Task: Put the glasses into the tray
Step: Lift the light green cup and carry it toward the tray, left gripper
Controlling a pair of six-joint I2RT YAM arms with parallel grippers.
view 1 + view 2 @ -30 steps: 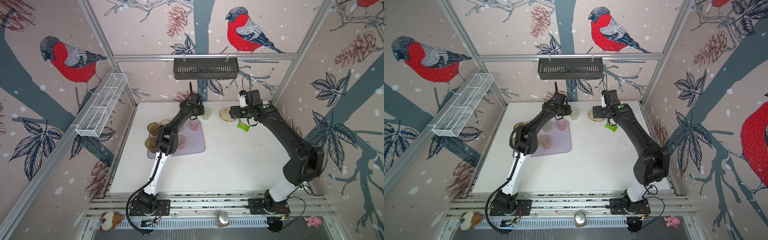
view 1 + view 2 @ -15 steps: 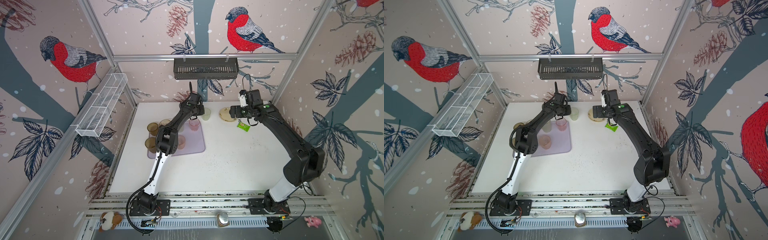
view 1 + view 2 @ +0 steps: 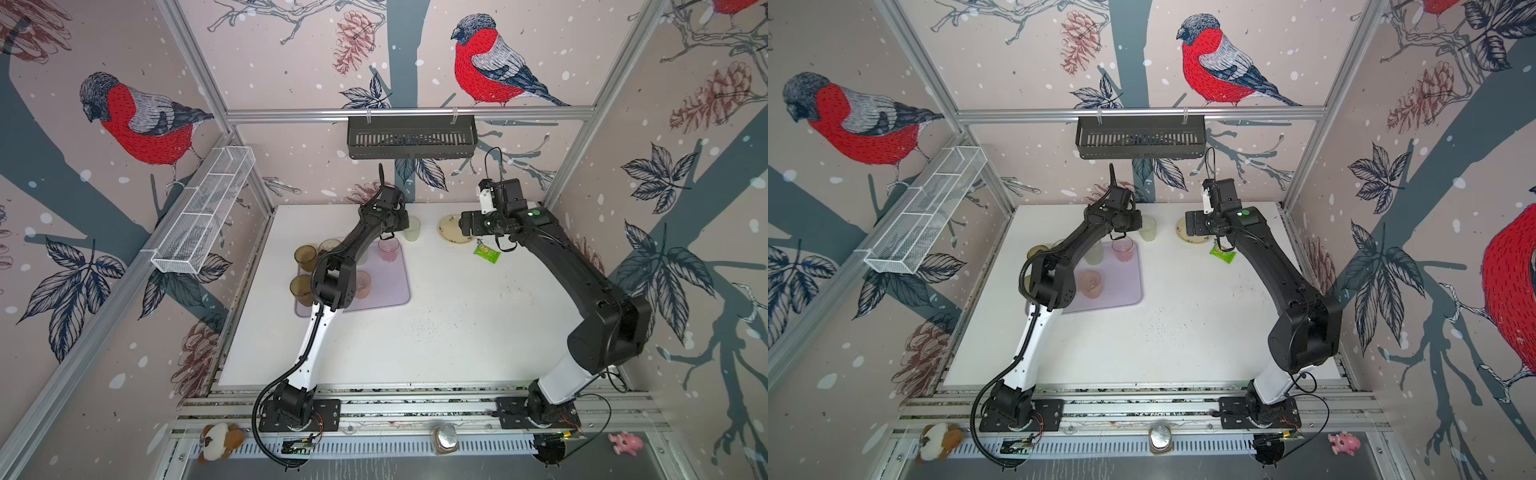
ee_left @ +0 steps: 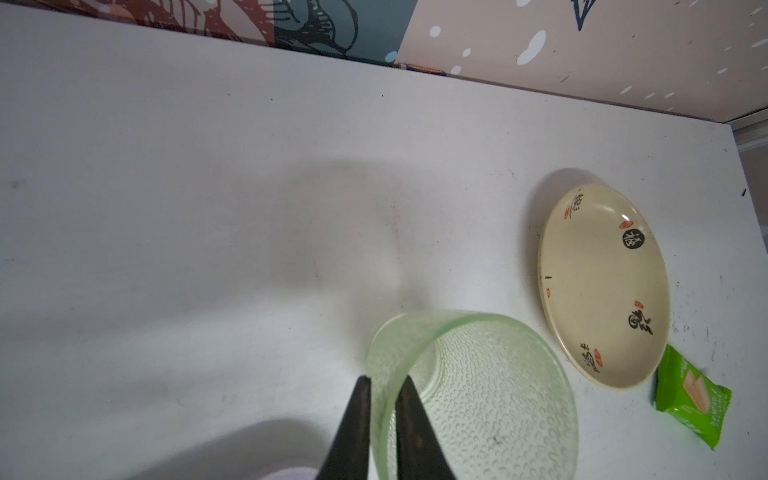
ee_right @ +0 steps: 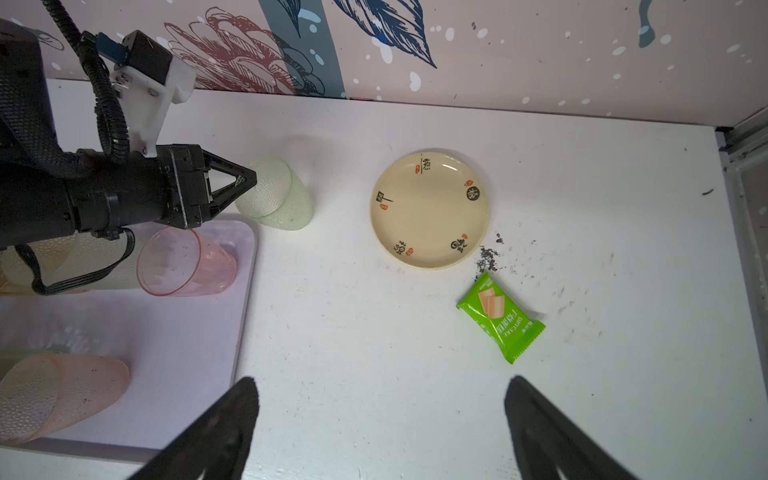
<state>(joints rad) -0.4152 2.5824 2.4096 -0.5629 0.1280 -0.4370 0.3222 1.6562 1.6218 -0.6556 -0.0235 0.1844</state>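
A pale green glass (image 3: 412,228) (image 3: 1147,228) stands on the white table just past the far right corner of the lilac tray (image 3: 395,286) (image 5: 199,332). My left gripper (image 4: 384,380) (image 5: 249,183) is shut on the glass (image 4: 478,386) (image 5: 276,193), one finger inside its rim and one outside. A pink glass (image 3: 389,251) (image 5: 187,262) and a second pink one (image 3: 362,284) (image 5: 62,395) stand on the tray. Three brown or amber glasses (image 3: 305,257) (image 3: 301,289) stand at the tray's left end. My right gripper (image 5: 380,390) hangs open over bare table near the tray.
A cream plate (image 3: 451,228) (image 5: 430,208) lies right of the green glass, a green snack packet (image 3: 487,253) (image 5: 500,318) beside it. A black slotted basket (image 3: 411,137) hangs on the back wall, a white wire basket (image 3: 203,216) on the left wall.
My left gripper's jaws have closed onto the green glass's rim. Neither arm has visibly shifted, and the right gripper stays open.
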